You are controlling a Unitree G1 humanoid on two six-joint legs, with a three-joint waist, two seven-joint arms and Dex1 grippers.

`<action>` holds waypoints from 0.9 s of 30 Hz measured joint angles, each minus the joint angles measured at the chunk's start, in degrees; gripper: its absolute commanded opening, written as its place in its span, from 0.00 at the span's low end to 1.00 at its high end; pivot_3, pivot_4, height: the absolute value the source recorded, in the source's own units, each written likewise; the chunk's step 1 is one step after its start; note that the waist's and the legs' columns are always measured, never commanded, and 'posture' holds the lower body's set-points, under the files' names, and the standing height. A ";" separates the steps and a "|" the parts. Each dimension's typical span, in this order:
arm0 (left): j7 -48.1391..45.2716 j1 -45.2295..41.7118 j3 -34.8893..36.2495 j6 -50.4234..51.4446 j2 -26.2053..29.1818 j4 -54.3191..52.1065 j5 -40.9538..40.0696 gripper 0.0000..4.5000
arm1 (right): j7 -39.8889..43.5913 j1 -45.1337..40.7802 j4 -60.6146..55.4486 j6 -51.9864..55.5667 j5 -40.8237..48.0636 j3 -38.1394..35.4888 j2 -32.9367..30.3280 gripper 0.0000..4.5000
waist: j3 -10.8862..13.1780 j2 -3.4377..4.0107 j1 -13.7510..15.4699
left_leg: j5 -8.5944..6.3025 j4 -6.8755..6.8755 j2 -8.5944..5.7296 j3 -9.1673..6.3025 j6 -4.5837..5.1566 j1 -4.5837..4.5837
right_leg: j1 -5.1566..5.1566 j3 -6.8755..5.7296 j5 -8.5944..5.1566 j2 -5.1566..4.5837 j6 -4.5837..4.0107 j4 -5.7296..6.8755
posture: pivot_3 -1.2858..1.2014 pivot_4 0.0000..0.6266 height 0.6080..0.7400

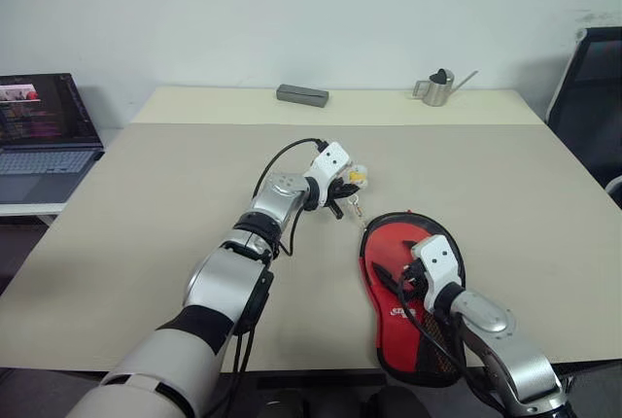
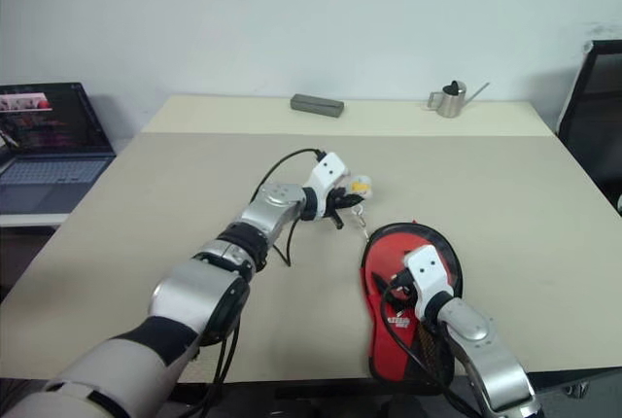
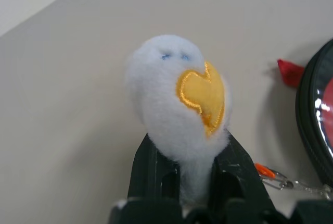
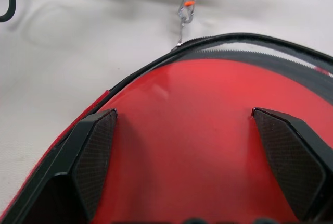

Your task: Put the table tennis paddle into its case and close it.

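The left gripper [image 3: 195, 182] was pinching the plush charm [image 3: 179, 112] to drag the zipper. The right gripper [image 4: 187, 166], spread wide, pressed the case [image 1: 413, 292] flat on the table [image 1: 146, 204], probably steadying it, paddle presumably inside.

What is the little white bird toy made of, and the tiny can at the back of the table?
The bird charm, pinched in the left gripper, looks like soft fuzzy plush with a stitched yellow beak. The watering can looks like shiny grey metal, probably steel.
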 measured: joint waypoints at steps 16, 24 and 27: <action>12.68 -5.19 1.38 -2.09 -8.12 4.73 5.47 0.04 | -4.00 3.79 -4.09 1.40 -2.07 2.28 3.15 1.00 | 0.02 -0.04 -0.07 | -0.03 -0.05 0.02 -0.01 -0.03 0.00 | 0.00 -0.02 -0.04 0.01 0.06 -0.01 | 0.52 0.24 1.00; 16.94 -6.85 1.22 -2.09 -11.16 5.43 9.33 0.04 | -5.06 4.63 -5.04 1.99 -2.57 2.60 4.19 1.00 | 0.03 -0.05 -0.05 | -0.05 -0.07 0.02 0.00 -0.03 0.00 | 0.00 -0.01 -0.06 0.01 0.10 -0.04 | 0.52 0.24 1.00; 18.64 -7.10 0.77 -2.11 -11.67 5.52 11.24 0.04 | -5.18 5.10 -5.52 2.17 -2.66 2.88 4.43 1.00 | 0.03 -0.05 -0.06 | -0.06 -0.09 0.02 -0.01 -0.04 0.00 | 0.00 -0.02 -0.06 0.01 0.10 -0.04 | 0.52 0.24 1.00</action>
